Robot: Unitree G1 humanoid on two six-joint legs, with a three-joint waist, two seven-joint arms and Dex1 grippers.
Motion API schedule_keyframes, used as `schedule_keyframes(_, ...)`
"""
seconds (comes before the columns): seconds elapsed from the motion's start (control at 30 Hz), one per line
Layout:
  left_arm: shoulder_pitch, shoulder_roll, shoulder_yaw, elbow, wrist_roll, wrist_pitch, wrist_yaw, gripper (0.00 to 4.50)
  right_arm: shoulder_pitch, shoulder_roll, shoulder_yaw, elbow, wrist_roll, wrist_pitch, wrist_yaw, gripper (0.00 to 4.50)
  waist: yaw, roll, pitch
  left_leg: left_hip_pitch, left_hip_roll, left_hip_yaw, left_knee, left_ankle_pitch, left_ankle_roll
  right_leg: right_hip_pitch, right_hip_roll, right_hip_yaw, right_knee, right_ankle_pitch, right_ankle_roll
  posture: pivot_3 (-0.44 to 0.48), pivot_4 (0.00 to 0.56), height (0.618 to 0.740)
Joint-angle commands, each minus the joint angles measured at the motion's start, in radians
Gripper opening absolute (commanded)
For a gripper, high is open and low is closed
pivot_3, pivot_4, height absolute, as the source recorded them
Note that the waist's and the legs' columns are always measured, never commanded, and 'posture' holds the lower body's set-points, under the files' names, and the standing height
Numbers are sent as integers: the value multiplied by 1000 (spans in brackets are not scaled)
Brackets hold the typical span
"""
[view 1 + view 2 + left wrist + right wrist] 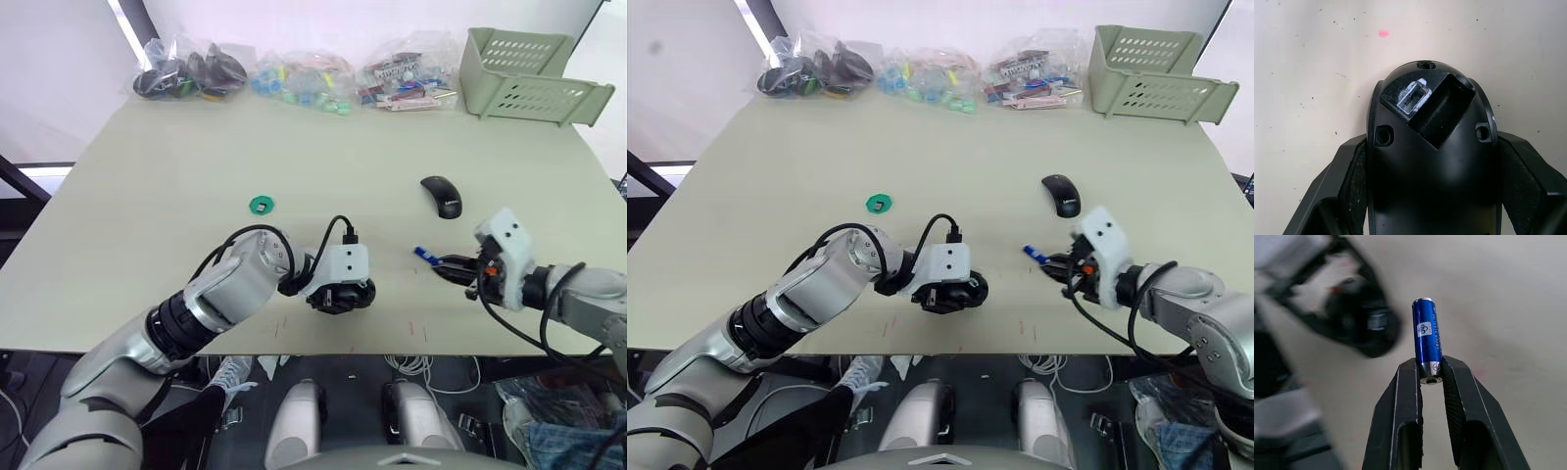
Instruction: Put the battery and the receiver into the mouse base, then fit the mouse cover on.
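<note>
The right gripper (1431,374) pinches the glossy blue battery (1427,339) by one silvery end, above the table (343,157). The left gripper (1430,181) clamps the matte black mouse base (1432,147), its compartments exposed. The smooth domed mouse cover (442,195) lies apart.

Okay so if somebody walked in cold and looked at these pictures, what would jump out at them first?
Probably the blue battery, pinched by one end in the right gripper and held above the table's near edge. Next, the left gripper clamping the mouse base, whose open battery bay is empty, as is the receiver slot beside it. Behind them the mouse cover lies alone on the table.
</note>
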Motion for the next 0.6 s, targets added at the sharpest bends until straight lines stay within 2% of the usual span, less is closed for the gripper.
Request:
schedule_keyframes(0.03,12,14,-25,42,45,3,4,2996,-83,71,-6,-6,48,153,-64,99,-2,0,0,0,0,0,0,0,0,0,0,0,0,0,0,0,150,740)
schedule_keyframes(0.1,9,11,-25,46,48,1,1,2996,-112,117,54,4,42,191,-114,99,-2,0,0,0,0,0,0,0,0,0,0,0,0,0,0,0,150,740)
schedule_keyframes(0.2,9,9,-25,47,52,-1,-3,2996,-121,108,122,11,47,196,-158,99,-2,0,0,0,0,0,0,0,0,0,0,0,0,0,0,0,150,740)
schedule_keyframes(0.3,5,4,-28,55,57,-7,-5,2996,-137,148,139,42,72,196,-203,99,-3,0,0,-1,0,0,0,0,0,-1,-1,0,0,0,0,0,150,740)
schedule_keyframes(0.4,4,5,-31,61,64,-16,-8,2996,-166,123,200,53,91,196,-228,99,-3,0,0,0,0,0,0,0,0,0,-1,0,0,0,0,0,150,740)
schedule_keyframes(0.6,1,-2,-33,67,69,-22,-16,2996,-164,177,200,128,190,196,-357,99,-3,0,0,0,0,0,0,0,0,-1,-1,0,0,0,0,0,150,740)
